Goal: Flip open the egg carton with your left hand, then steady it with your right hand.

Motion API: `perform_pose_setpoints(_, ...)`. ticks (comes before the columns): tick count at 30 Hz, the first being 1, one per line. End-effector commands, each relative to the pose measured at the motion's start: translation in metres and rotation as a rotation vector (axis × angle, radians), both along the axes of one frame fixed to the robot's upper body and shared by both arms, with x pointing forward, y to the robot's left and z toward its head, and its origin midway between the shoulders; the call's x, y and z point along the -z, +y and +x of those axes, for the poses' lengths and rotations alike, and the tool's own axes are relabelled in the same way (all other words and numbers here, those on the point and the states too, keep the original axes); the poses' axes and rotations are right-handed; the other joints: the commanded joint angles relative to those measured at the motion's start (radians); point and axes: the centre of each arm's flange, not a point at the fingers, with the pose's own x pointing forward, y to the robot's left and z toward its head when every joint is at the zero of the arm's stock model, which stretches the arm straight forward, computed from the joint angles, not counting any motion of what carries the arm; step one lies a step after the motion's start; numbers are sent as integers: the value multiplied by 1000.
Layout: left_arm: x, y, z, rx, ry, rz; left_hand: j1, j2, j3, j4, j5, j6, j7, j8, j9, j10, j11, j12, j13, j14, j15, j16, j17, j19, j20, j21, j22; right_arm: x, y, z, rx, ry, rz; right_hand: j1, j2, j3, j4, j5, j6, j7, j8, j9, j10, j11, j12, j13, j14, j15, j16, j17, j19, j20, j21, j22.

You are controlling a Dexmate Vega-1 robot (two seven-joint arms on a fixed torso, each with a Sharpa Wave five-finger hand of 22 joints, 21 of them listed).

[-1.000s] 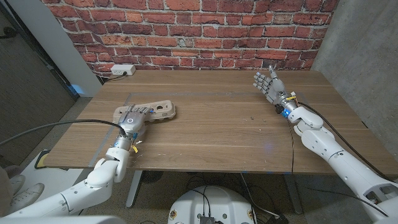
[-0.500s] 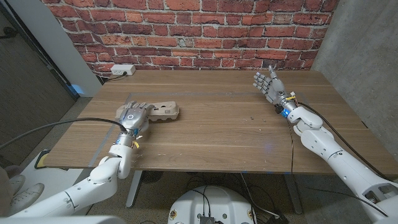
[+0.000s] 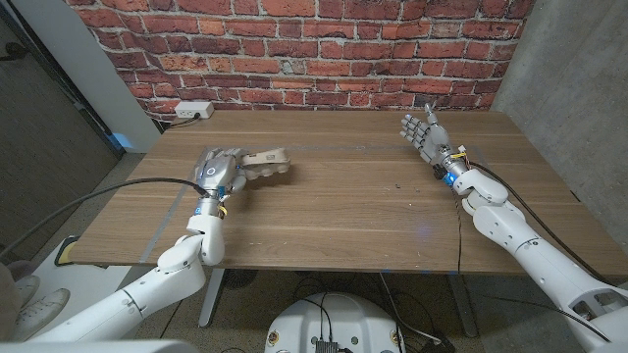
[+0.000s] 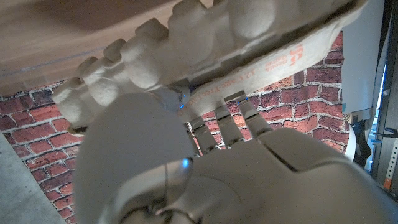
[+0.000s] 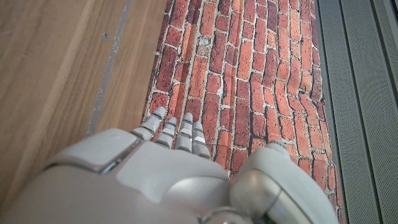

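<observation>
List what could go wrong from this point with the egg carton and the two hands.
1. The left hand touches the egg carton at its near end only; the light carton may drop onto the table instead of opening.
2. The right hand is raised, fingers apart, across the table, so nothing steadies the carton yet.
3. In the left wrist view the fingers sit under the carton's edge; they could slip off.

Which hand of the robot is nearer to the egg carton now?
The left. The left hand is at the egg carton, its fingers against the carton's left end. The right hand is held up, fingers spread, far across the table on the right side.
</observation>
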Motion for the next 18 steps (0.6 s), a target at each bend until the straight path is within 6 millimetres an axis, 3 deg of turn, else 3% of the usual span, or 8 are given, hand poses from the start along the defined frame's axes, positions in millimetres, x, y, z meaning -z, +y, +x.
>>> perform_pose_setpoints(1,-30,-39,21,196,-38,-185,-59,63,9,-2,4,14,-5,4,1,52,23,4,1,14,-158,-6,3,0,3,10,2,6,-9,-1,32,-11,16,3,12,-2,-3,-1,1,-2,6,3,-5,2,2,3,-7,-1,4,2,8,1,-2,5)
perform_pose_setpoints(13,-48,-71,34,251,-62,-262,-67,62,15,-8,3,24,-3,9,-2,58,24,15,4,26,-158,-16,5,-1,7,15,0,13,-11,-3,39,-9,-12,10,13,0,-9,0,0,-3,6,3,-1,2,4,3,-8,0,3,1,8,4,-8,5)
perform_pose_setpoints(18,-47,-81,39,265,-44,-275,-68,62,18,-10,3,27,-2,11,-3,61,23,19,5,29,-158,-19,6,-2,7,17,-1,15,-10,-6,49,-1,-65,34,19,11,-23,1,-2,-4,7,3,-1,7,4,3,-8,5,3,0,10,7,-16,4)
